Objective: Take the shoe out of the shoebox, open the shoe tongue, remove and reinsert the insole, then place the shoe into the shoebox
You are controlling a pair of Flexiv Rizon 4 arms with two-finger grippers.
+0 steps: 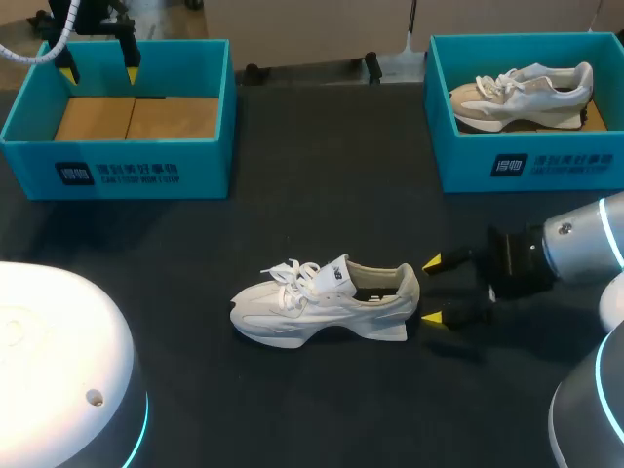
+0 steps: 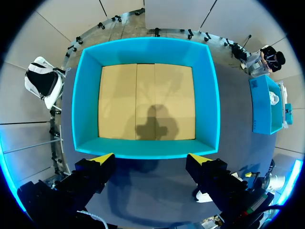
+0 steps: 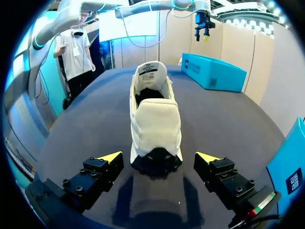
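Right gripper [image 1: 432, 290] lies low over the dark matte table [image 1: 322, 175], right of the head view's centre. Its yellow-tipped fingers are spread wide apart, and its arm comes in nearly level from the right edge. Just ahead of the tips, in the lower middle of the frame, the white sneaker [image 1: 322, 302] stands upright on its sole, heel toward the gripper and toe toward the left. Its upper is smooth pale panels, with white laces lying loose, the tongue raised and a dark opening behind it. From the right wrist, the padded heel of the white sneaker [image 3: 156, 119] sits just ahead of the gap between the fingers, touching neither.

At the upper left, an open rectangular teal shoebox [image 1: 127, 175] shows its flat brown cardboard floor [image 1: 136, 119]. Above its far rim the left gripper [image 1: 99, 73] hangs pointing straight down, fingers apart. Its wrist view looks into the teal shoebox [image 2: 143, 52]. At the upper right, a second teal box [image 1: 526, 166] holds a white-and-beige sneaker [image 1: 522, 93] lying lengthwise.
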